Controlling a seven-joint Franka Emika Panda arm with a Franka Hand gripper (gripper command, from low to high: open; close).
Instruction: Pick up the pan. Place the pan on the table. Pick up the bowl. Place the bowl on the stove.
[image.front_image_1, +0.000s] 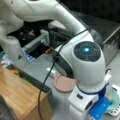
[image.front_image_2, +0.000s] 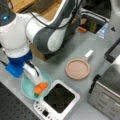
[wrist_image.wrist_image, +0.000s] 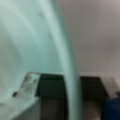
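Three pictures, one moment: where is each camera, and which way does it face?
Front view: looks down past the arm's elbow onto the pan on the table.
Front view: high, looking down at the bowl, stove, pan and gripper.
Wrist view: straddling the bowl's rim.
Both front views share the pan.

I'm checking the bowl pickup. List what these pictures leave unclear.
- Claw: in a front view its tips drop into the bowl, so the grip itself is hidden.
- Wrist view: the bowl's rim runs between the two fingers; contact is blurred.
- Bowl in a front view: mostly hidden behind the arm.
- Stove: button markings too small.
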